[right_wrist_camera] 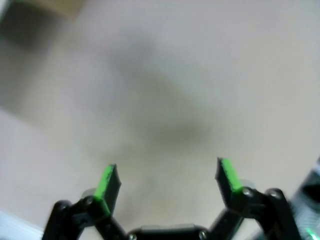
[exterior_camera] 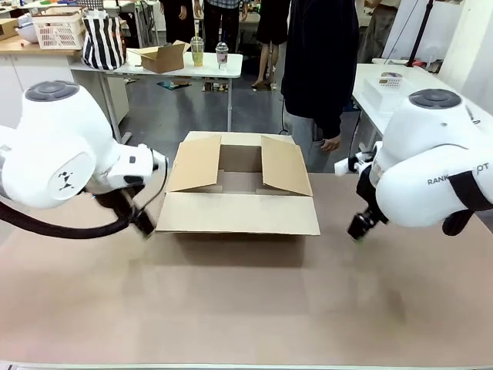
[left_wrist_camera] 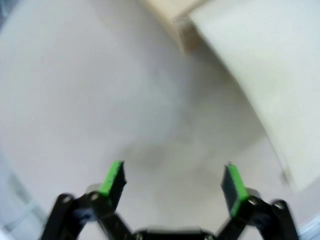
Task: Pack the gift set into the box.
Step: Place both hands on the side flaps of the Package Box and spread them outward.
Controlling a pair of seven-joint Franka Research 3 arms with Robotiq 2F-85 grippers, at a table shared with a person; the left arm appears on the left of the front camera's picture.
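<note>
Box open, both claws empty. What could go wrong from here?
1. The left claw hangs close beside the box, by its lowered front flap; a swing inward could likely shove the box.
2. Both side flaps lean in over the opening, so anything lowered may catch on them.
3. No gift set shows in any view, and a person's hand hangs just behind the box; a handover near the right claw could risk contact.
</note>
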